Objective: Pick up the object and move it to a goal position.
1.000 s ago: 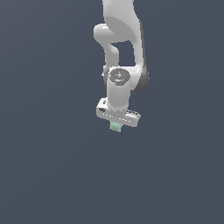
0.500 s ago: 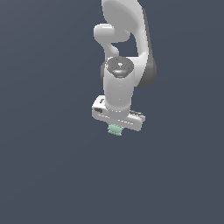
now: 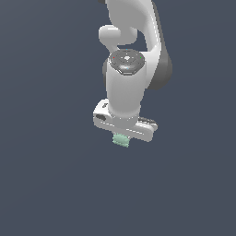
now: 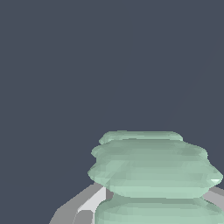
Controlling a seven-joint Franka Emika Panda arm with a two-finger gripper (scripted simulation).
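The object is a tiny pale mint-green ridged piece poking out just under the white gripper hand. My gripper is shut on it and holds it in the air over the dark grey ground. The white arm rises behind and above the hand. In the wrist view the object fills the near field as stacked green ridges. A grey finger shows at one side of it and another finger's edge at the other. The contact faces are hidden by the object.
A flat, even dark blue-grey ground surrounds the arm in both views. No other objects, edges or goal marker show.
The arm has swung so the wrist looms larger in the exterior view. The hand has dropped slightly, and the object has stayed in the gripper.
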